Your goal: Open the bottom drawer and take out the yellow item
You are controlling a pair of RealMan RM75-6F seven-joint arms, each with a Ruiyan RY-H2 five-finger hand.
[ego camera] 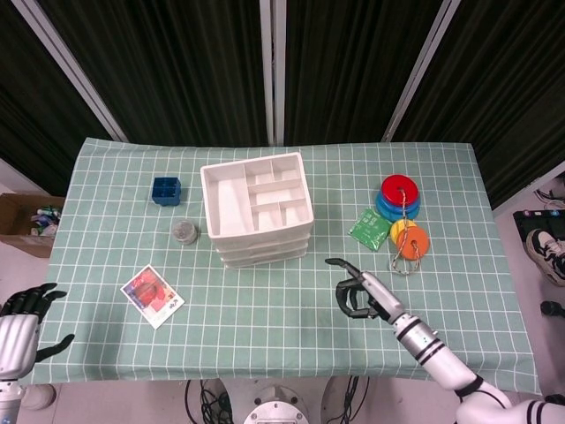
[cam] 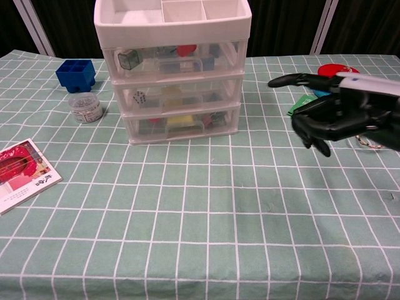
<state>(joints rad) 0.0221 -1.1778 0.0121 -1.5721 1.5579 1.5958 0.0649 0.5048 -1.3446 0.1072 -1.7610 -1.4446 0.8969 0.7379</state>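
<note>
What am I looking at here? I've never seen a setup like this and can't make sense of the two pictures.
It is a robot with two arms ending in black hands. One picture looks down from its head, the other looks forward from its chest. On the checked table stands a white drawer unit; its bottom drawer is closed, with something yellow inside. Around it lie a blue box, a small jar, a card, a green packet and coloured rings. The right hand reaches toward the drawers, holding nothing. The left hand hangs off the table's edge, empty.
</note>
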